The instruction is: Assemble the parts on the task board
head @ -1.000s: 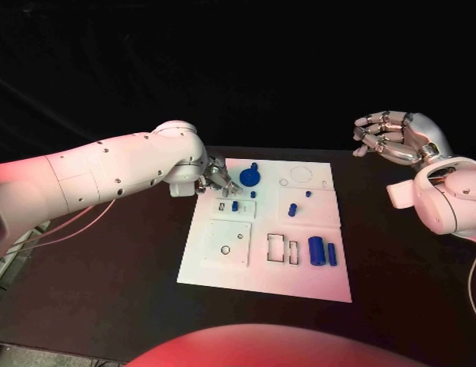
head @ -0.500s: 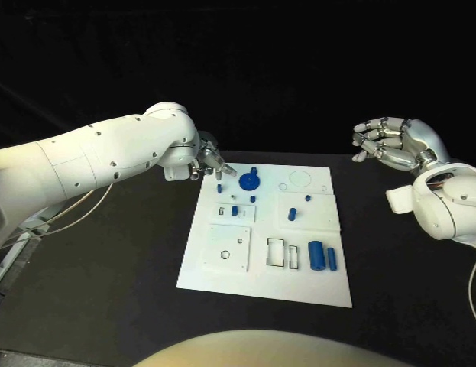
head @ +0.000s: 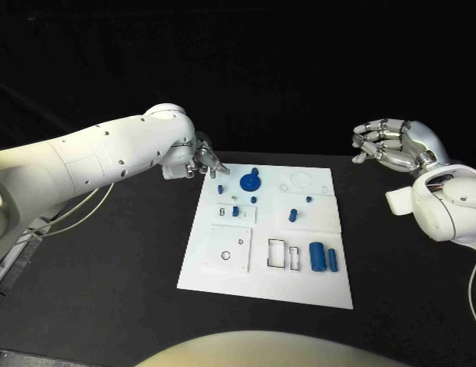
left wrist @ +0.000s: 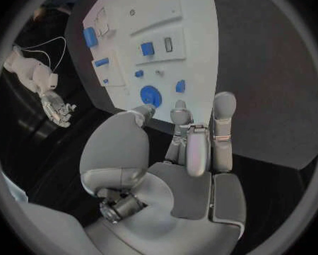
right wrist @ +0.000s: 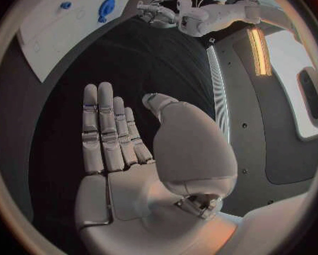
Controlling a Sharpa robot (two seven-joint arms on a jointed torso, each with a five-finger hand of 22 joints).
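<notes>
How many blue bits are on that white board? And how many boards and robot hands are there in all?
blue parts: 9 (the tiniest are hard to tell apart)
white task board: 1
Silver hands: 2, the left hand and the right hand
Total: 12
</notes>
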